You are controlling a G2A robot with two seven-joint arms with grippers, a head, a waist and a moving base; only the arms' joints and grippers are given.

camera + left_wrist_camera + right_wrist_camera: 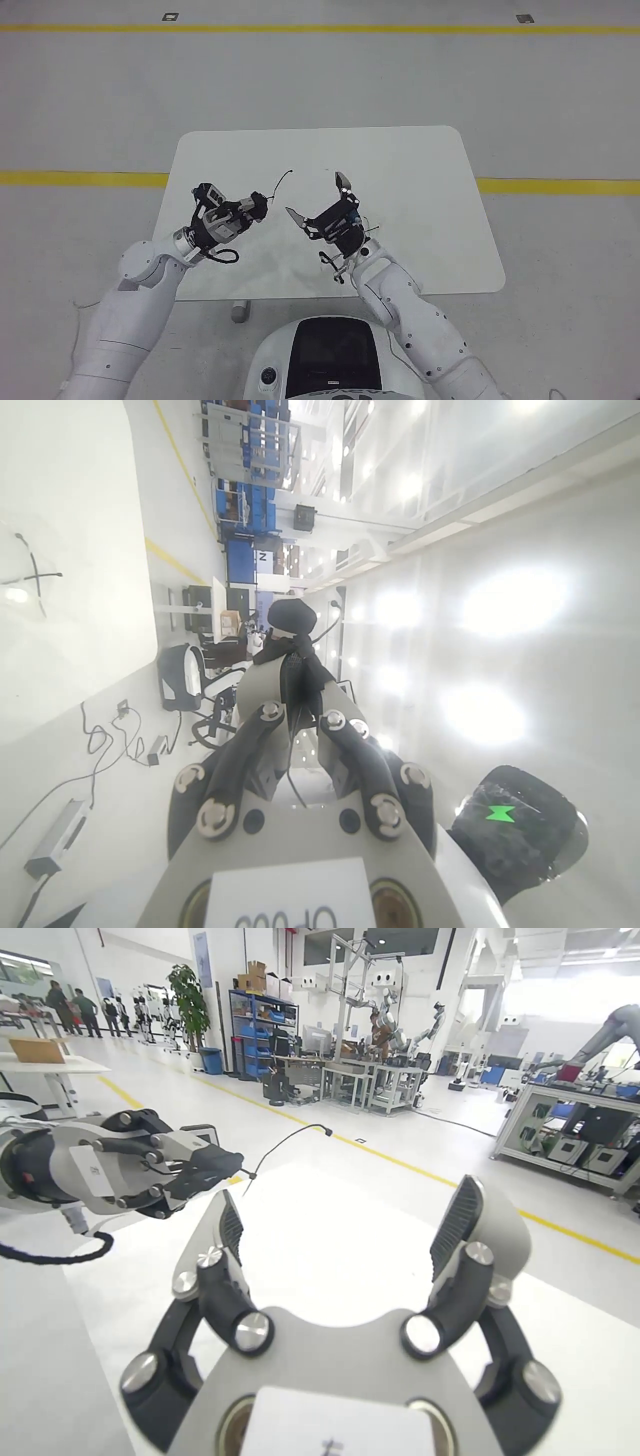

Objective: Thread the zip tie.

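Top view: the left gripper (264, 206) pinches the zip tie (281, 181), already threaded, while the right gripper (316, 197) gapes wide and empty just right of it.

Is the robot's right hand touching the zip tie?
Apart. In the top view, bare table shows between the open right hand and the zip tie held by the left hand.

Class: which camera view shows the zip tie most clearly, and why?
Right wrist view: the zip tie curves free against the floor, its end in the left gripper's shut jaws. The top view shows a small thin strand; the left wrist view mostly hides it behind that gripper.
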